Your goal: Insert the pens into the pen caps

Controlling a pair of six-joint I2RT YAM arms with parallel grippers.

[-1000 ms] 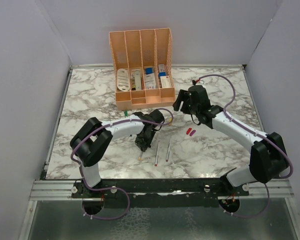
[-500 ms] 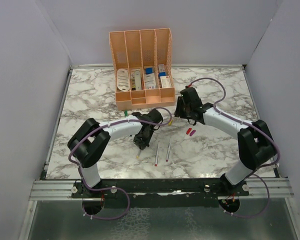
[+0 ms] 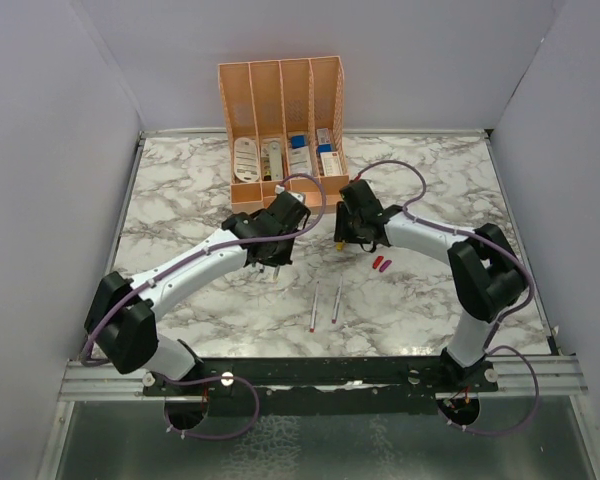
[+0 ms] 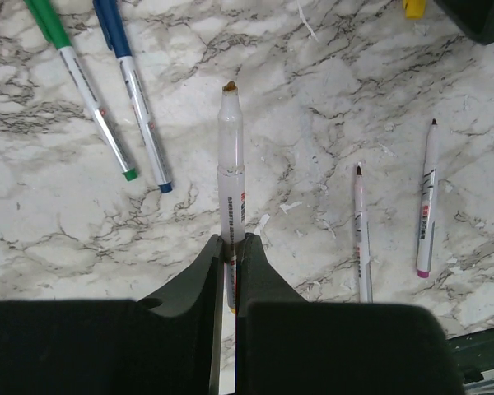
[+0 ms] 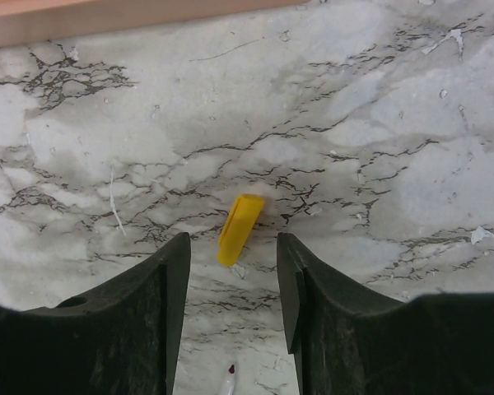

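Left hand (image 4: 229,243) nearer filled organiser (image 3: 280,85), pinching pen (image 4: 231,156), right hand (image 5: 233,240) spread over yellow cap (image 5: 240,229)

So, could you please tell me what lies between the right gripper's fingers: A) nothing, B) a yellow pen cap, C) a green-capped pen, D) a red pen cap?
B: the right wrist view shows the yellow pen cap lying inside the open right gripper.

Marble table (image 3: 180,190) carries an organiser (image 3: 325,90), pens (image 3: 313,305) and caps (image 3: 380,263) (yellow, red, magenta).
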